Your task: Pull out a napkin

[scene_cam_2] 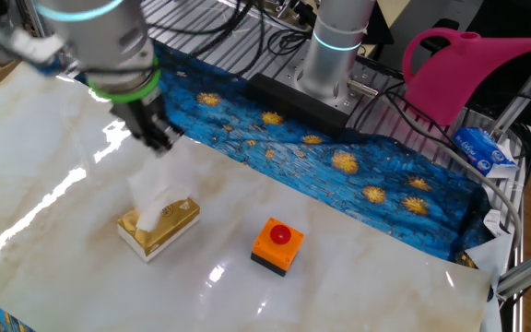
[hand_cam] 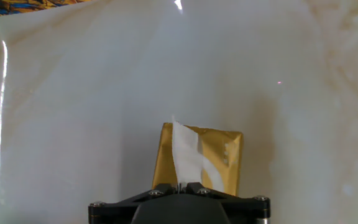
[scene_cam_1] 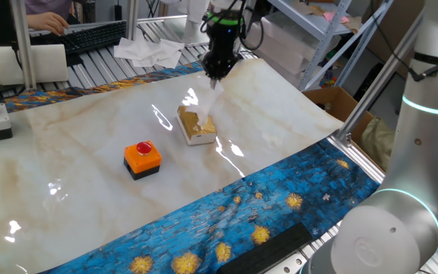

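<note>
— Where's your gripper (hand_cam: 179,186) right now?

— Up above the tan tissue box (scene_cam_1: 196,126), fingers pinched together on the napkin (scene_cam_2: 155,189). The white sheet runs from my fingertips down into the slot on top of the box.

— And around the box?

— It sits on the marble-patterned table (scene_cam_1: 82,137), with the orange button box (scene_cam_2: 277,245) with its red cap just beside it.

— Is the napkin free?

— No, its lower end is in the box.
</note>
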### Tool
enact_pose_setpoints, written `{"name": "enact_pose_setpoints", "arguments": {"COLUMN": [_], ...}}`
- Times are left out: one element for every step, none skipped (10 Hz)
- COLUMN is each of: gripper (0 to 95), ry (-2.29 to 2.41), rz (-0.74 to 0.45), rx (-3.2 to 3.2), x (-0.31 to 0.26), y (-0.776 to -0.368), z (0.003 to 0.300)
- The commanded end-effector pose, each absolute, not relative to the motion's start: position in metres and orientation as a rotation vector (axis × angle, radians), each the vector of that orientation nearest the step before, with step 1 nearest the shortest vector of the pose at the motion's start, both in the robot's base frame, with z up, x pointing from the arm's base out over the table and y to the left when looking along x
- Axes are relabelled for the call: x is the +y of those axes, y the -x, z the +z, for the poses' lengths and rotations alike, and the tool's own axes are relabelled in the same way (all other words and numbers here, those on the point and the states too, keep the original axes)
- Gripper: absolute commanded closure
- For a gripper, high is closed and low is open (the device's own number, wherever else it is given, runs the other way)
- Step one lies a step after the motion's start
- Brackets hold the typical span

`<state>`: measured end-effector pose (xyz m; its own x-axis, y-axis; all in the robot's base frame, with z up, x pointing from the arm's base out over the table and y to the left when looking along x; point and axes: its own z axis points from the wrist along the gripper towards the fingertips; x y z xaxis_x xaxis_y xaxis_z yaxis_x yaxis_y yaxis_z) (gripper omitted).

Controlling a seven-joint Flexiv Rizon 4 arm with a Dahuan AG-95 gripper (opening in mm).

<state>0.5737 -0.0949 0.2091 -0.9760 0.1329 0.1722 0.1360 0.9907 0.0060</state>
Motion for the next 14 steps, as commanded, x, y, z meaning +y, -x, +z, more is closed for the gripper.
{"name": "enact_pose_setpoints", "arguments": {"gripper": [95.0, 95.0, 95.0, 95.0, 95.0, 95.0, 95.0, 95.0, 95.0, 95.0, 95.0, 95.0, 95.0, 95.0], "ry": [0.356, 0.407, 0.427, 0.454, 0.494, 0.519, 0.553, 0.560, 0.579, 0.594, 0.599, 0.617, 0.628, 0.681], "rz": [-0.040, -0.043, -0.041, -0.037, -0.028, -0.019, -0.007, -0.002, -0.001, 0.000, 0.000, 0.001, 0.002, 0.007], "rx": [-2.933, -2.928, -2.925, -2.924, -2.918, -2.915, -2.902, -2.887, -2.877, -2.862, -2.856, -2.850, -2.848, -2.842], "x": [-0.081, -0.073, -0.068, -0.058, -0.040, -0.030, -0.014, -0.005, 0.003, 0.018, 0.025, 0.034, 0.038, 0.041], "y": [-0.557, -0.549, -0.543, -0.530, -0.514, -0.503, -0.488, -0.480, -0.472, -0.455, -0.444, -0.428, -0.420, -0.414], "z": [0.221, 0.219, 0.217, 0.215, 0.213, 0.213, 0.216, 0.220, 0.224, 0.231, 0.235, 0.241, 0.245, 0.249]}}
